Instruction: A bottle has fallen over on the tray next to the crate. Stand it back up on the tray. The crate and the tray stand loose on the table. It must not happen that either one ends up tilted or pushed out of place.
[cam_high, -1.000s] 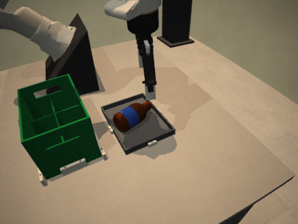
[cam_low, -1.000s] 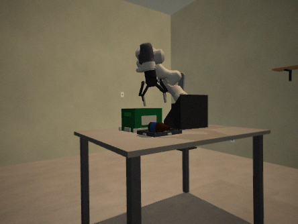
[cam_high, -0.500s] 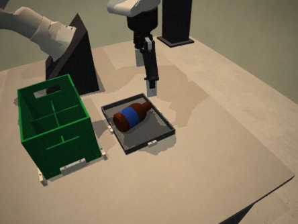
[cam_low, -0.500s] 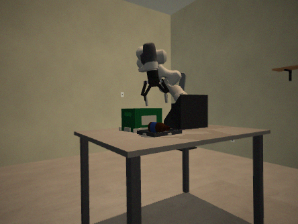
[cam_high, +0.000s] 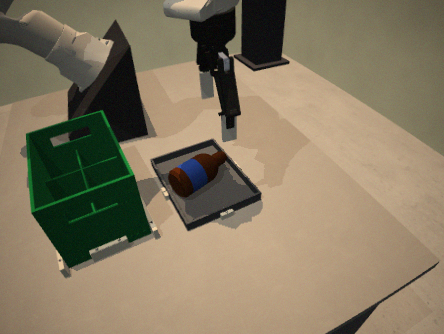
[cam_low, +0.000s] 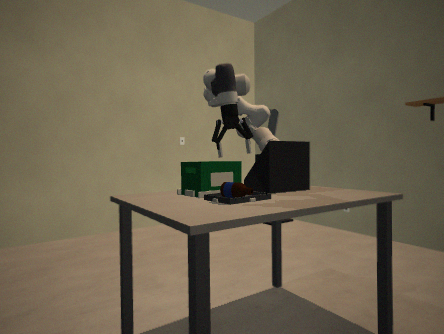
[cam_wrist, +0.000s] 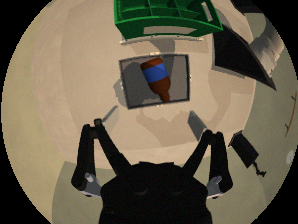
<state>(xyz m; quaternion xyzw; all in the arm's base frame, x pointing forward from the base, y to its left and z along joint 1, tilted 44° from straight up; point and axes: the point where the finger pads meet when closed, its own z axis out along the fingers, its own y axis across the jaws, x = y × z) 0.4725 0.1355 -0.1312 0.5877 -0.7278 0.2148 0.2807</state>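
A brown bottle (cam_high: 195, 173) with a blue label lies on its side on the dark grey tray (cam_high: 207, 185), its neck pointing to the tray's far right corner. It also shows in the exterior view (cam_low: 235, 189) and in the wrist view (cam_wrist: 157, 79). My gripper (cam_high: 217, 110) is open and empty. It hangs well above the table, beyond the tray's far edge, fingers pointing down. In the exterior view the gripper (cam_low: 233, 148) is high above the bottle. In the wrist view the fingers are spread wide with the tray far below.
A green crate (cam_high: 81, 185) with inner dividers stands left of the tray, close to it. A dark wedge-shaped block (cam_high: 114, 90) stands behind the crate and a dark post (cam_high: 262, 32) at the table's far edge.
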